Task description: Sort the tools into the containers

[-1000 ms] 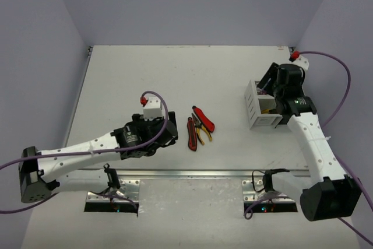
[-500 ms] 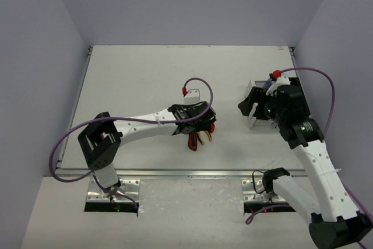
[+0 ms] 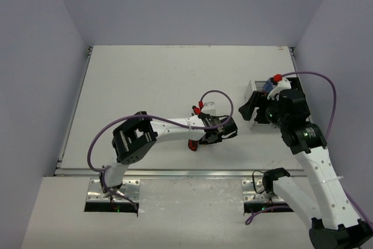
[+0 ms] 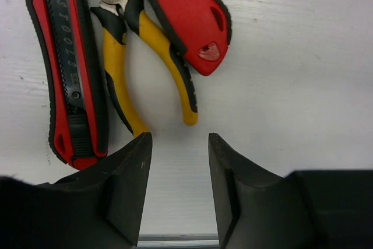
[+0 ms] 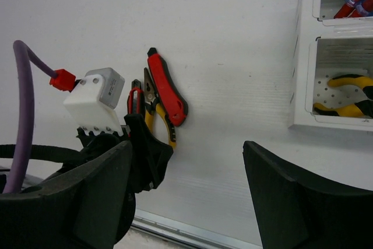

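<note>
The left gripper (image 4: 176, 155) hangs open and empty just short of the yellow-and-black pliers (image 4: 165, 51), which lie between red-and-black cutters (image 4: 65, 68) on the table (image 4: 291, 86), so a pickup looks next: ease forward, straddle a handle, close; the right gripper (image 5: 186, 167), gaping and empty, sits near the white bin (image 5: 303, 74).

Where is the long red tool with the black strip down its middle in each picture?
Top external: only the near end of the red tool shows, poking out from under the left arm.
Left wrist: far left, running from the top edge down to the left finger.
Right wrist: left of centre, a short stretch beside the white box on that arm.
Shared landmark: the open left gripper, close to it in every view.
</note>
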### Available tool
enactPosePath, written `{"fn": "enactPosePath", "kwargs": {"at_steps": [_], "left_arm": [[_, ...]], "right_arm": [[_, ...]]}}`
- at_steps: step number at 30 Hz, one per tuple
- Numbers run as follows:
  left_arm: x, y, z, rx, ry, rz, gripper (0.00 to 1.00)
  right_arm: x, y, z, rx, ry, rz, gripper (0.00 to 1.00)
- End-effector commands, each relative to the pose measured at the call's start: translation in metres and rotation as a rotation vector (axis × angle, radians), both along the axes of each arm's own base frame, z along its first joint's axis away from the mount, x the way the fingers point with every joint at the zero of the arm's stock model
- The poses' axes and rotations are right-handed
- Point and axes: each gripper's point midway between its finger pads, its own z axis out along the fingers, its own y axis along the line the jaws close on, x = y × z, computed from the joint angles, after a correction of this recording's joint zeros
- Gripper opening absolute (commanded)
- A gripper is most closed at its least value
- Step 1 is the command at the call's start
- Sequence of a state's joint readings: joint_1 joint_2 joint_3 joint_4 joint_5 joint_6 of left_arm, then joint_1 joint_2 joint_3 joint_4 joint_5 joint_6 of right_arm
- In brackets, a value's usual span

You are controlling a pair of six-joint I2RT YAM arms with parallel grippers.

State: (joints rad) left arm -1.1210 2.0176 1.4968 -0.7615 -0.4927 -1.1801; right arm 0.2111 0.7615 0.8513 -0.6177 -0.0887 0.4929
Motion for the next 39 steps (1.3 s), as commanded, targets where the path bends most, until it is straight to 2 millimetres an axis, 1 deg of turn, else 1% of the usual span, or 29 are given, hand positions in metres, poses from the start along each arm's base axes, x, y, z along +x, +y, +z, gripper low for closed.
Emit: {"fn": "enactPosePath", "kwargs": {"at_steps": [1,6,8,11,12,15,16,21,24,25,28,30,32,34,35,37,39], "left_arm": [[-0.003,0.015,-0.005,0.012,0.005,0.067,0.41],[-0.005,0.040,-0.011,0.067,-0.014,0.098,0.41],[-0.003,0.048,-0.015,0.074,-0.015,0.113,0.41],[0.000,0.057,-0.027,0.073,0.005,0.115,0.41],[0.002,0.059,-0.031,0.071,0.006,0.115,0.41],[0.014,0.066,-0.034,0.080,0.006,0.139,0.41],[0.014,0.066,-0.034,0.078,0.004,0.139,0.41],[0.030,0.070,-0.029,0.112,-0.008,0.119,0.42],[0.037,0.072,-0.032,0.125,-0.004,0.101,0.41],[0.039,0.075,-0.034,0.134,0.002,0.095,0.41],[0.040,0.075,-0.040,0.128,0.012,0.073,0.39],[0.041,0.072,-0.044,0.119,0.017,0.051,0.36],[0.040,0.068,-0.051,0.119,0.031,0.013,0.30],[0.040,0.064,-0.055,0.115,0.041,-0.016,0.26],[0.039,0.062,-0.057,0.113,0.046,-0.028,0.23],[0.038,0.062,-0.060,0.113,0.053,-0.040,0.13],[0.035,0.065,-0.061,0.117,0.061,-0.040,0.04]], "right_arm": [[0.000,0.003,0.005,0.004,-0.022,0.028,0.77],[0.001,0.007,0.003,0.014,-0.008,0.041,0.76],[0.002,0.008,0.004,0.025,-0.010,0.043,0.76],[0.003,0.012,0.005,0.044,-0.008,0.054,0.76],[0.003,0.015,0.006,0.053,-0.005,0.062,0.76],[0.005,0.019,0.009,0.075,0.002,0.070,0.75],[0.005,0.019,0.009,0.076,0.002,0.070,0.75],[0.005,0.025,0.012,0.110,0.008,0.083,0.74],[0.006,0.027,0.014,0.119,0.009,0.088,0.73],[0.005,0.027,0.014,0.121,0.010,0.090,0.73],[0.007,0.029,0.016,0.131,0.009,0.097,0.73],[0.006,0.033,0.019,0.146,0.007,0.111,0.73],[0.004,0.037,0.018,0.163,0.015,0.132,0.72],[0.002,0.041,0.018,0.174,0.018,0.155,0.73],[0.002,0.043,0.018,0.180,0.018,0.166,0.73],[-0.001,0.047,0.018,0.192,0.022,0.191,0.74],[-0.003,0.050,0.019,0.205,0.024,0.211,0.75]]}}
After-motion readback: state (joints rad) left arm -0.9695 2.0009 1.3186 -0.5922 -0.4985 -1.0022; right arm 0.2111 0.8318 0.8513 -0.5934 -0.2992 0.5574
